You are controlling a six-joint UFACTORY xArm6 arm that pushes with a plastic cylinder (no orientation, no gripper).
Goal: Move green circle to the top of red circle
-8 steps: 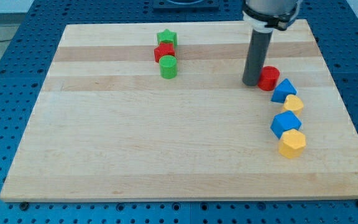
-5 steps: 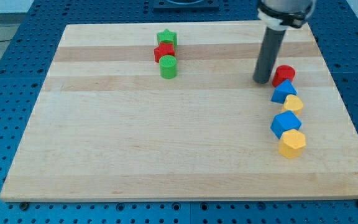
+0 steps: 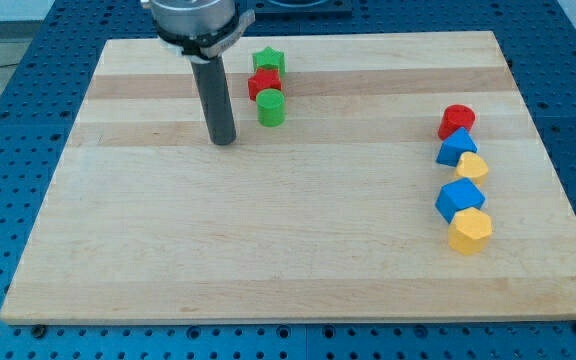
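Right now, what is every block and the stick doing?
my tip: on the board, left of the green circle, not touching
green circle: upright, against red star
red star: between both greens
green star: topmost
red circle: heads the right-hand column

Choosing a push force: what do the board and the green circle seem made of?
The board looks like pale unfinished or matt wood: grain and plank bands show. The green circle looks like solid matt plastic or painted wood, evenly coloured; which one is unclear.
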